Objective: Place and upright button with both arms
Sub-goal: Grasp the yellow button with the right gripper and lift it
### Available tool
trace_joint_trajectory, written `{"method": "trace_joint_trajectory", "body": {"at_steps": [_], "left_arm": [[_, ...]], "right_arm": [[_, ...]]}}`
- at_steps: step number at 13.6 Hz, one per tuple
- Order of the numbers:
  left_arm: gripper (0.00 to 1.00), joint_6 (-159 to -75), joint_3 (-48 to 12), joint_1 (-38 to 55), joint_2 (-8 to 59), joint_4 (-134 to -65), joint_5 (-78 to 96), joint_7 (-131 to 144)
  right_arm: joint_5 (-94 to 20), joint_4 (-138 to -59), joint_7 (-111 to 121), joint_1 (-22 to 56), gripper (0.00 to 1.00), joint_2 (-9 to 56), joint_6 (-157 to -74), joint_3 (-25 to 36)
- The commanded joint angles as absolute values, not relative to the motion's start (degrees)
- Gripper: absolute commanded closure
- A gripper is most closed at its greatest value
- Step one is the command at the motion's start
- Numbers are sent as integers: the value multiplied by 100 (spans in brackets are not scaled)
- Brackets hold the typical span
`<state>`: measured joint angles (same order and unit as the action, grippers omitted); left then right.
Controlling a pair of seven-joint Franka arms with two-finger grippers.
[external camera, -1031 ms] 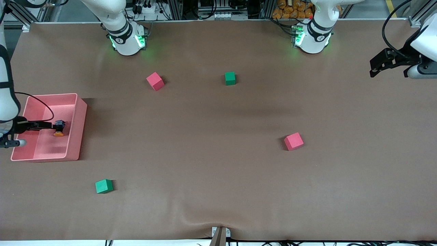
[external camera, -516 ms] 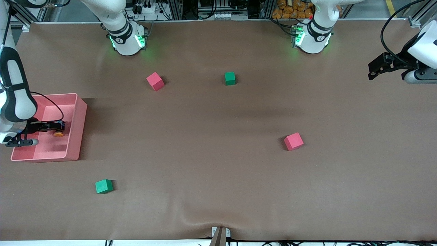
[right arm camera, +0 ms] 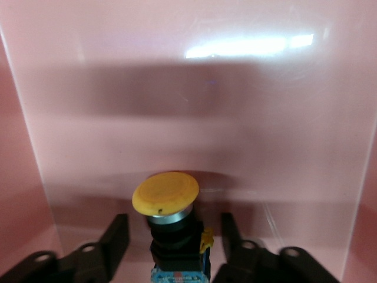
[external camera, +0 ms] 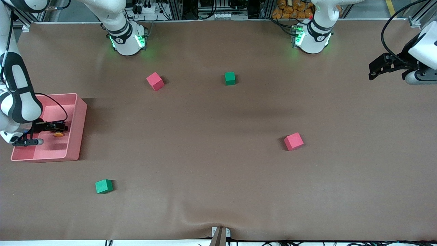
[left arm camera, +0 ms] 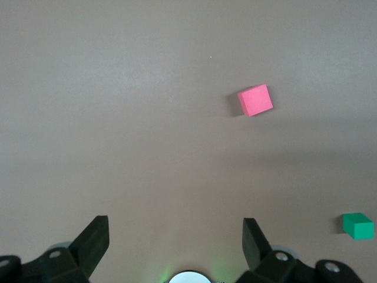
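The button (external camera: 58, 133), a round orange cap on a short black body, lies on its side in the pink bin (external camera: 80, 127) at the right arm's end of the table. My right gripper (external camera: 60, 128) is down in the bin with one finger on each side of the button's body (right arm camera: 175, 242). Its fingers (right arm camera: 118, 231) stand close to the body, and a narrow gap shows on both sides, so the right gripper (right arm camera: 174, 221) is open around it. My left gripper (external camera: 375, 67) hangs open and empty over the left arm's end of the table, its fingers (left arm camera: 94, 234) wide apart.
A red cube (external camera: 155, 81) and a green cube (external camera: 230, 78) lie near the bases. Another red cube (external camera: 293, 141) lies mid-table toward the left arm's end, and a green cube (external camera: 103, 186) lies nearer the front camera than the bin. The bin's walls (right arm camera: 177, 118) enclose the right gripper.
The right arm has lowered into the bin and its fingers have narrowed in around the button. The left gripper shifted slightly and stayed open.
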<state>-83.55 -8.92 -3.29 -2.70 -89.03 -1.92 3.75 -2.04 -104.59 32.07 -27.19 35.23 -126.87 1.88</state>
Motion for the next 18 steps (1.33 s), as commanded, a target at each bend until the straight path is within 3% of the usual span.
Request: {"method": "trace_joint_trajectory", "body": {"at_steps": [1,7,13,16,18], "left_arm": [[0,-8306,-923,-369,-290,-8912,-193,378],[0,-8306,-914,-404,-290,-8895,-193,378],[0,-8314,-932,-360,-176,-8903,-18,483],[0,-8411,-958,-220,26,-8886,140,510],[0,-8464,-958,-123,202,-8877,246,501]], "right_arm": [[-123,-10459,3252,-2734,100,3481,-12710,141],[-114,-9784,3199,-2707,100,3454,-11823,149],[17,-8616,2718,-2497,100,3445,-10173,141],[132,-7991,2015,-1953,100,3253,-9126,132],[27,-7779,1925,-1654,100,3156,-8860,97]]}}
